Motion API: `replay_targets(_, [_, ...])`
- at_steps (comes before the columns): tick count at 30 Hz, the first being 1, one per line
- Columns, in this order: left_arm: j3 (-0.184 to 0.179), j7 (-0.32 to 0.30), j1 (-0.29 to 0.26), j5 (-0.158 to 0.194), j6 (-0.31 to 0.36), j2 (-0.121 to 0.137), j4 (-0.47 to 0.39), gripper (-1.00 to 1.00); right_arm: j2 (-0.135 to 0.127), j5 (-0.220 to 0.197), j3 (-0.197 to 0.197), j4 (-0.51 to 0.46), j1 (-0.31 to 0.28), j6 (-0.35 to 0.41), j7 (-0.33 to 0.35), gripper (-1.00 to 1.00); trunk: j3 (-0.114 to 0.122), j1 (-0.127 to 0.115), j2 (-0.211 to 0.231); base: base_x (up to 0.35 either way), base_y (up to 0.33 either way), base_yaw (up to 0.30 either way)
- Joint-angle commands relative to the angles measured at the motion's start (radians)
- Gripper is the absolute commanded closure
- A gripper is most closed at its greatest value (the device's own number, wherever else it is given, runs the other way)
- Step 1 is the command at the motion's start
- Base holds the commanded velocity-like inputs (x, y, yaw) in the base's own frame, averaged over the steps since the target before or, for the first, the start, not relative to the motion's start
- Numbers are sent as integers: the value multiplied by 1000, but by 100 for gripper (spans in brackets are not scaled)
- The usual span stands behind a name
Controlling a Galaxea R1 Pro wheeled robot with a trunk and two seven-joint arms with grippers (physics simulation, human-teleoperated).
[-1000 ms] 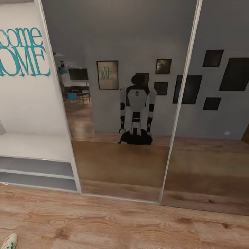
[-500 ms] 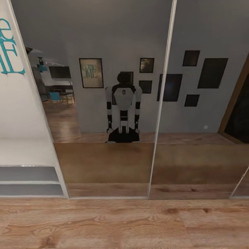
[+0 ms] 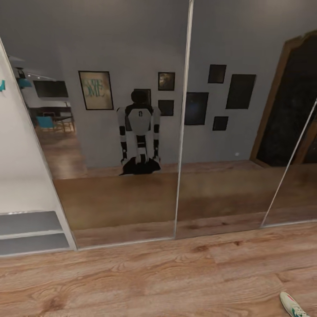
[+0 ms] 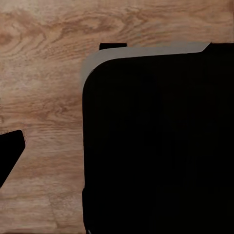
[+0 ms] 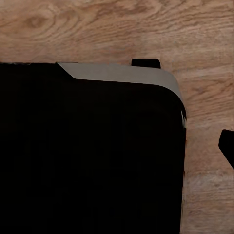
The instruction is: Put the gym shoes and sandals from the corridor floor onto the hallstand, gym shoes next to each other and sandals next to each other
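Note:
One gym shoe, cream-white with green stripes, lies on the corridor floor at the head view's bottom right corner, partly cut off by the frame edge. The hallstand shows its two low grey shelf slots at the far left, both bare as far as they show. The sandals are out of view. In the left wrist view a single dark fingertip pokes in over the planks, and in the right wrist view another fingertip does the same. Too little of either gripper is visible to tell how its jaws stand.
Mirrored sliding doors fill the wall ahead and reflect my robot body, framed pictures and a dark doorway. My black base takes up much of both wrist views. Wood planks stretch between me and the doors.
The head camera has swung to the right: the hallstand and mirror panels slid left in the picture. The shoe seen at the bottom left left the frame; a shoe entered at the bottom right.

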Motion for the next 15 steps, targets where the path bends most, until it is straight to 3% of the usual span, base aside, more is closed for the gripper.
replay_targets(1, [0,0,0,0,-3,0,1,-100,0,0,0,0,0,-3,0,-100,-2,-1,-1,-321,102,-218])
replay_targets(15, [0,0,0,0,-3,0,1,-100,0,0,0,0,0,-3,0,-100,-19,-1,-1,-300,105,-203])
